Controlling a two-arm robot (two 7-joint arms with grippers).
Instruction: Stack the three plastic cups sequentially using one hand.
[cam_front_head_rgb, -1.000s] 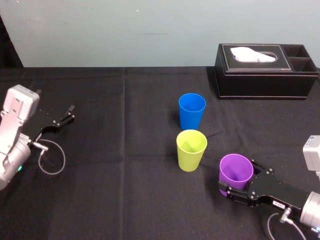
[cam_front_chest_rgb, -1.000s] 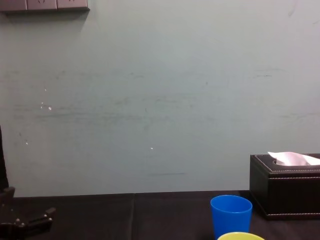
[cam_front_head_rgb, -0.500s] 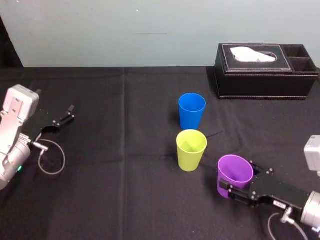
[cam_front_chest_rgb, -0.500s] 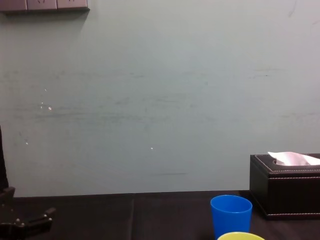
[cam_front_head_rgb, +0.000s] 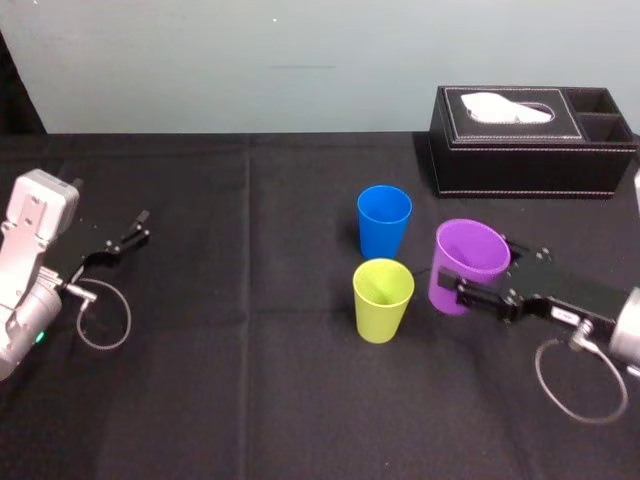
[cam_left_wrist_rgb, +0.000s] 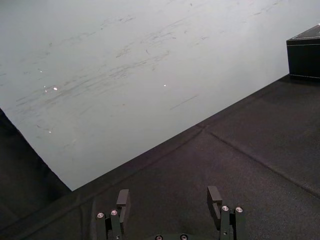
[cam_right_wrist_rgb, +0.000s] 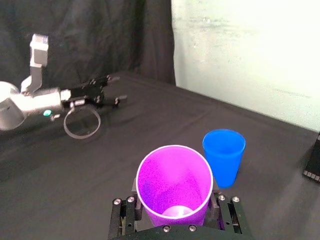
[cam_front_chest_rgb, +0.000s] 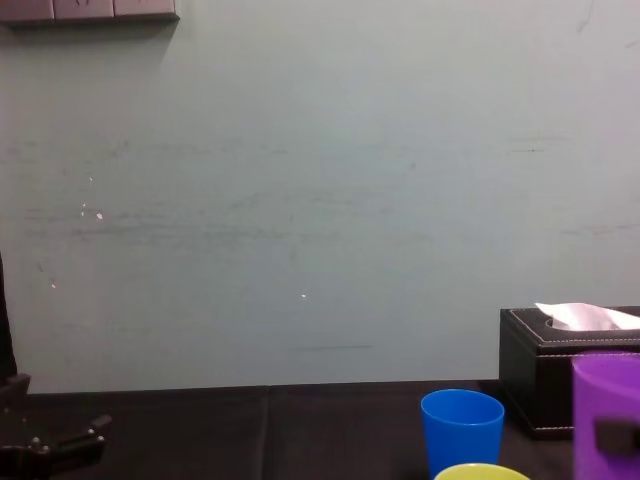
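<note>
The right hand (cam_front_head_rgb: 482, 272) is closed on the purple cup (cam_front_head_rgb: 468, 262), one black finger on each side of the wall below the rim, as the right wrist view shows (cam_right_wrist_rgb: 175, 212) with the cup (cam_right_wrist_rgb: 174, 182) mouth-up between them. The arm reaches in from the right edge of the table (cam_front_head_rgb: 250, 400), its grey cable looping over the cloth on its near side. The cup leans slightly, and in the chest view its rim (cam_front_chest_rgb: 608, 420) stands higher than the rim of the blue cup (cam_front_chest_rgb: 462, 428). Just beside it, toward the table's middle, stands the yellow-green cup (cam_front_head_rgb: 383, 298), upright and apart from the purple one by a narrow gap. The blue cup (cam_front_head_rgb: 384, 221) stands upright behind the yellow-green one, toward the far edge, close to it but not touching. The black tissue box (cam_front_head_rgb: 530, 145) sits at the far right corner, a strip of bare cloth between it and the held cup. The cloth toward the near edge in front of the cups is bare, and a wide stretch lies bare from the cups to the left edge. There the left hand (cam_front_head_rgb: 140, 228) rests with its fingers spread apart (cam_left_wrist_rgb: 167, 210), well apart from all three cups.
</note>
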